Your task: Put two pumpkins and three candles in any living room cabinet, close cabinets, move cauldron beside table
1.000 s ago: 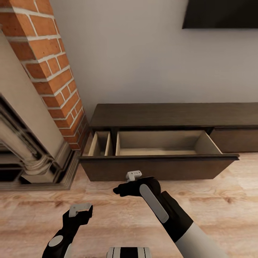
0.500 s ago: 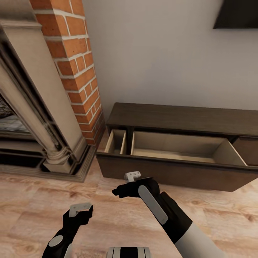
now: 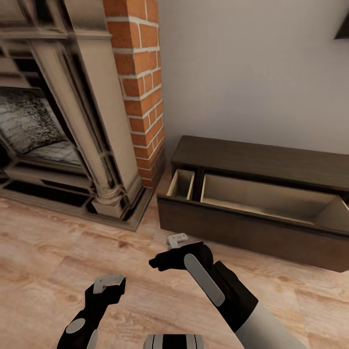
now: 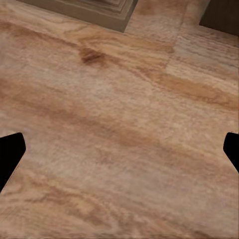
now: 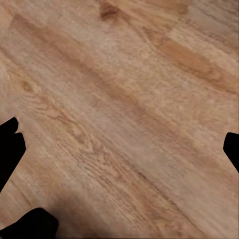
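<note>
Two claws spread, empty | cabinet point(image 3: 261, 213) drawer open | fireplace point(image 3: 72, 121) beside

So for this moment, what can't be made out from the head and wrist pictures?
- The dark-brown wooden cabinet: its right end is cut off by the head view's edge.
- The pulled-out drawer's pale floor nearest the robot: hidden behind the drawer's own dark front panel.
- The black wall-mounted screen: just a corner shows at the head view's edge.
- The left pincer and right pincer: fingertips are cut off by both wrist views' side edges.

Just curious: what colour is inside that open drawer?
Pale beige inside the dark-brown wooden cabinet, best in the head view.
</note>
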Motion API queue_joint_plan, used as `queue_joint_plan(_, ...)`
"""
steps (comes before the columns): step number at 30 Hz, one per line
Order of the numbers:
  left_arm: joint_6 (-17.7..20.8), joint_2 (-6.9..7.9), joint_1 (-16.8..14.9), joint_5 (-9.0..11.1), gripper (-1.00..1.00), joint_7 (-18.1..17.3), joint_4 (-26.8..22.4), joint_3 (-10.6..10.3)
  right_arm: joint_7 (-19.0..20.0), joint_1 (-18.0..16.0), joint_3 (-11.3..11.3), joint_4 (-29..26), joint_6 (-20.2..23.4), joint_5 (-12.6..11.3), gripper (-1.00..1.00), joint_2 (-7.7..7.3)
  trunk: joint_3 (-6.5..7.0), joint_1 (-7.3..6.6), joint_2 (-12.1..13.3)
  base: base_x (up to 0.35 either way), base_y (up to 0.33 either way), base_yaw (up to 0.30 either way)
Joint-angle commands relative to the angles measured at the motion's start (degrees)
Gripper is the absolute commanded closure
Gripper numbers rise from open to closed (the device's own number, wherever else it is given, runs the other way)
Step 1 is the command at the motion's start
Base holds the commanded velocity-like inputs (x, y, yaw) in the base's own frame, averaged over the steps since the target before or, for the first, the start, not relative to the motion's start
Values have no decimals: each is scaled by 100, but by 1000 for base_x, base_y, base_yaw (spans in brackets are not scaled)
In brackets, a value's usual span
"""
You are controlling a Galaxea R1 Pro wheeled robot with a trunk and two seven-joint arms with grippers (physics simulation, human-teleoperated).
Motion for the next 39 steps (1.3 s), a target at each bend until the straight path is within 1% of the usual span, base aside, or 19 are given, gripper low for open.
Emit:
queue_joint_plan(1, 31, -3, -2, 0, -100, 10, -8, 3, -60, -4, 10, -6, 11, -58, -100, 0, -4, -2, -2, -110, 35, 290)
queue_joint_plan(16, 31, -3, -2, 0, -100, 5, -8, -5, -59, -4, 35, -6, 12, -59, -100, 10, -4, -2, -2, -18, 8, 290)
queue_joint_plan(22, 31, -3, -2, 0, -100, 1, -8, -6, -54, -4, 35, -6, 14, -59, -100, 10, -4, -2, -2, 0, 83, 290)
queue_joint_plan(28, 31, -3, -2, 0, -100, 0, -8, -6, -50, -4, 37, -6, 15, -59, -100, 16, -4, -2, -2, 0, 182, 290)
queue_joint_plan(39, 31, -3, -2, 1, -100, 0, -8, -6, -34, -4, 41, -6, 15, -59, -100, 19, -4, -2, -2, 0, 250, 290)
